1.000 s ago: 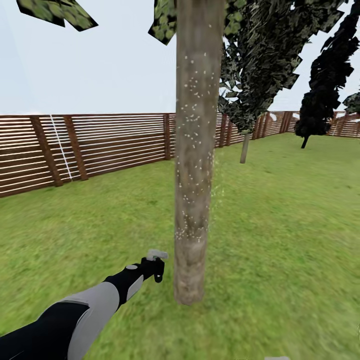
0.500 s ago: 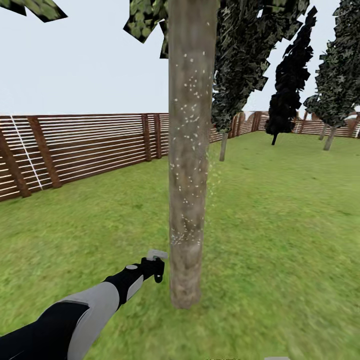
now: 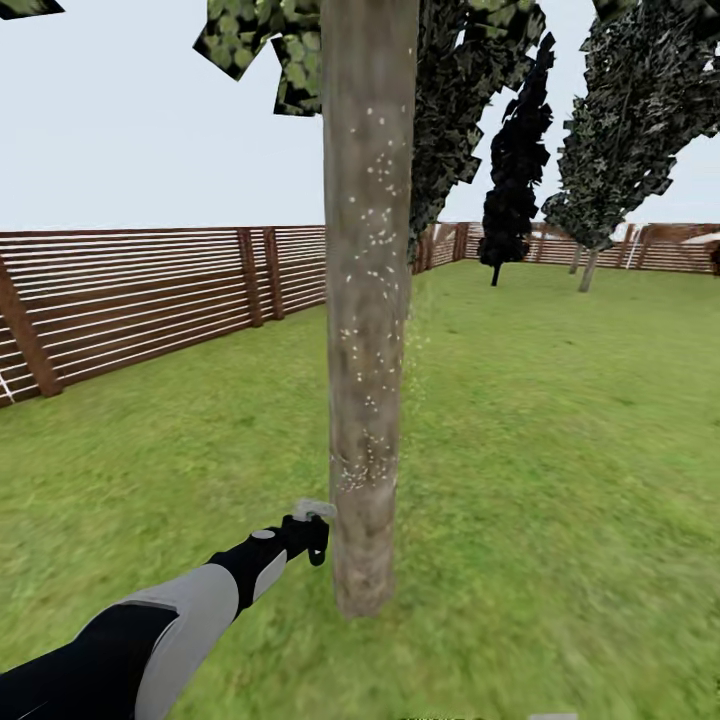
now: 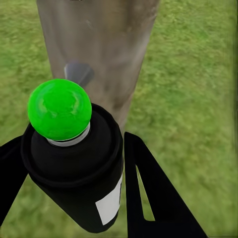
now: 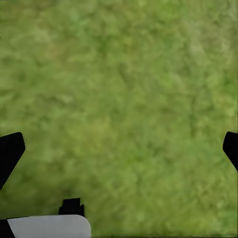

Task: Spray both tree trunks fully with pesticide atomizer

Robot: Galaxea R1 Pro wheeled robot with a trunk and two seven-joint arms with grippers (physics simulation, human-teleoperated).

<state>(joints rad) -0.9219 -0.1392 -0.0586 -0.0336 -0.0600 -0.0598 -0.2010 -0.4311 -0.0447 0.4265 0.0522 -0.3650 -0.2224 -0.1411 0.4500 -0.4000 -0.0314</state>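
The left gripper (image 4: pixel 74 198) pinches the sprayer (image 4: pixel 74 163) just beside the trunk (image 3: pixel 365 300), where white specks (image 3: pixel 365 330) dot its middle but leave its base bare, while the right gripper (image 5: pixel 119 148) hangs spread over lawn (image 5: pixel 124 89).

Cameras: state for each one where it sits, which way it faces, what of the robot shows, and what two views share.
Head view: on the head, facing forward and down at the tree trunk, lawn and fence; the left arm reaches in.
Left wrist view: near the left hand, facing the trunk close up; black fingers clamp the pesticide atomizer.
Right wrist view: near the right hand, facing grass; spread fingertips show.
Shared: head and left wrist views both show the trunk.
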